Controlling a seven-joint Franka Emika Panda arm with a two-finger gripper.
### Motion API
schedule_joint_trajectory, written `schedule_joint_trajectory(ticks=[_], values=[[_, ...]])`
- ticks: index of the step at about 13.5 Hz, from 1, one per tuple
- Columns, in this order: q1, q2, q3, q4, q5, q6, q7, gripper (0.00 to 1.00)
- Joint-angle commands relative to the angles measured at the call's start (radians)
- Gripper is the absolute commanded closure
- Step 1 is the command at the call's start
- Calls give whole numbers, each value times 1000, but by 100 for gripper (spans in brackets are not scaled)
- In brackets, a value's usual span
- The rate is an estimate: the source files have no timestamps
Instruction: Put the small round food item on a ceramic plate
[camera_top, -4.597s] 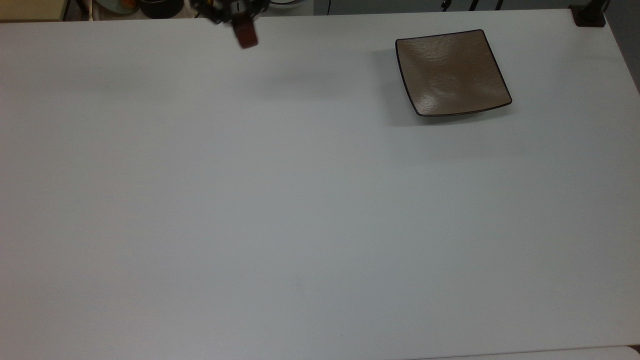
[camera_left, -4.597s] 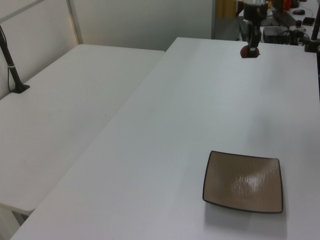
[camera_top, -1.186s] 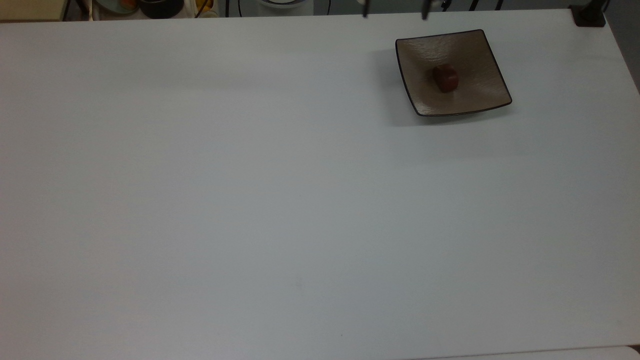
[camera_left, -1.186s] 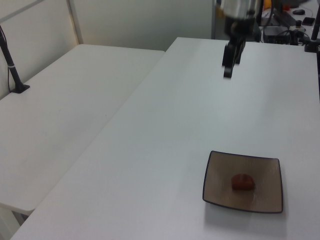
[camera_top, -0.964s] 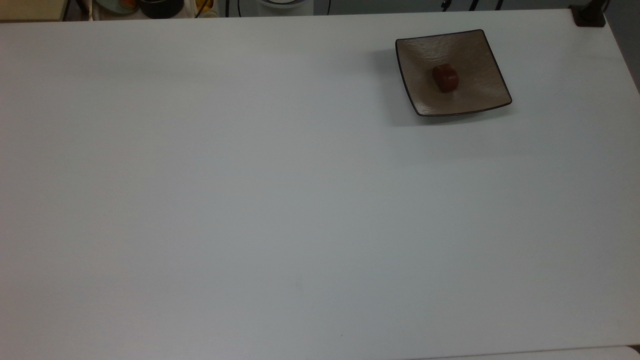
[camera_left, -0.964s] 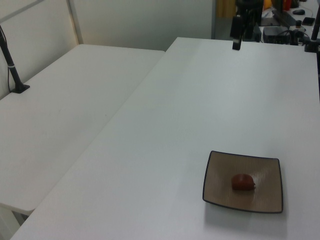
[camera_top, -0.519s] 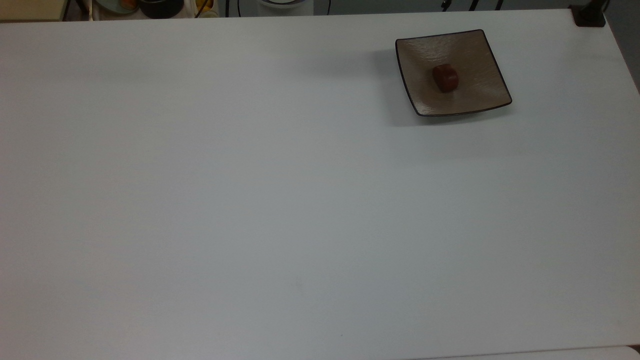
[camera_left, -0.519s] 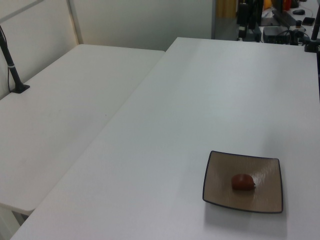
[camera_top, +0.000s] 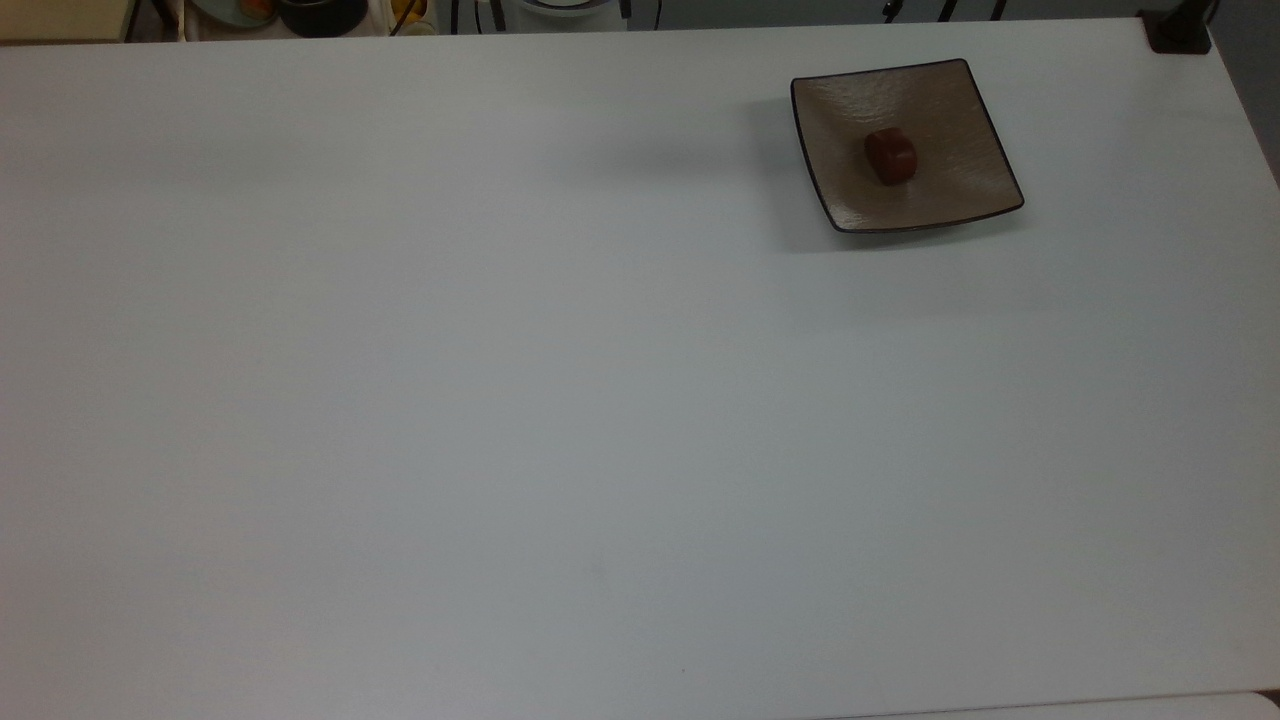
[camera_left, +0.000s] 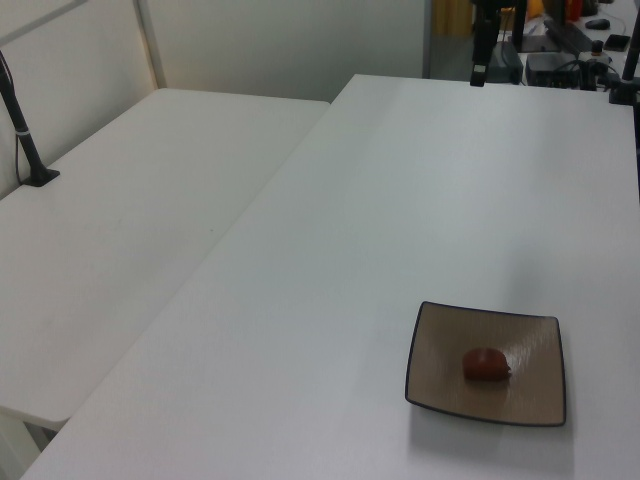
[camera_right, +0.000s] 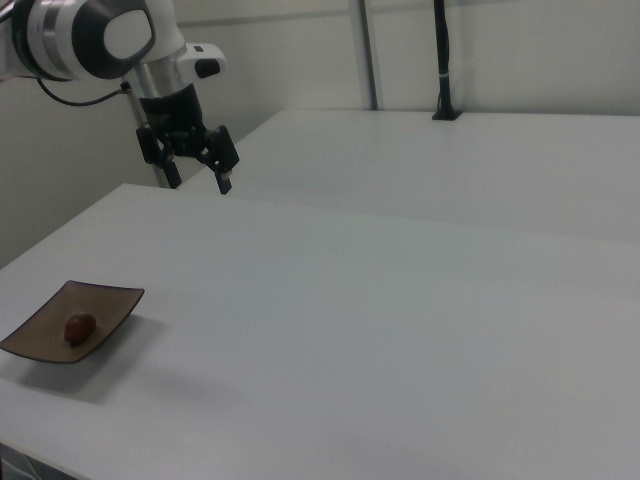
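The small round food item (camera_top: 890, 155), dark reddish-brown, lies near the middle of the square brown ceramic plate (camera_top: 940, 105). In the left view the food item (camera_left: 486, 364) sits on the plate (camera_left: 437, 360) at the lower right. The right view has the food item (camera_right: 79, 327) and plate (camera_right: 105, 303) at the far left. My gripper (camera_right: 198, 177) hangs open and empty in the air over the table's edge, far from the plate. In the left view the gripper (camera_left: 499, 50) is at the top edge.
The plate rests on a wide white table (camera_top: 560, 400), and a second white table (camera_left: 130, 230) adjoins it. A black clamped post (camera_right: 443, 60) stands on that second table. Bowls and clutter (camera_top: 300, 12) lie beyond the top view's upper edge.
The gripper carried the food item earlier, then released it onto the plate. It has since pulled away, open, to the table's edge. The food item has stayed still over the last second.
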Motion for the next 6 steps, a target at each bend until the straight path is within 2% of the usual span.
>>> schedule_joint_trajectory(ticks=[1, 2, 3, 6], values=[[-33, -6, 41, -24, 19, 36, -28, 0], [-45, -6, 48, -24, 22, 36, -35, 0], [-71, -6, 77, -24, 31, 36, -40, 0], [-73, -6, 84, -23, 31, 33, -35, 0]])
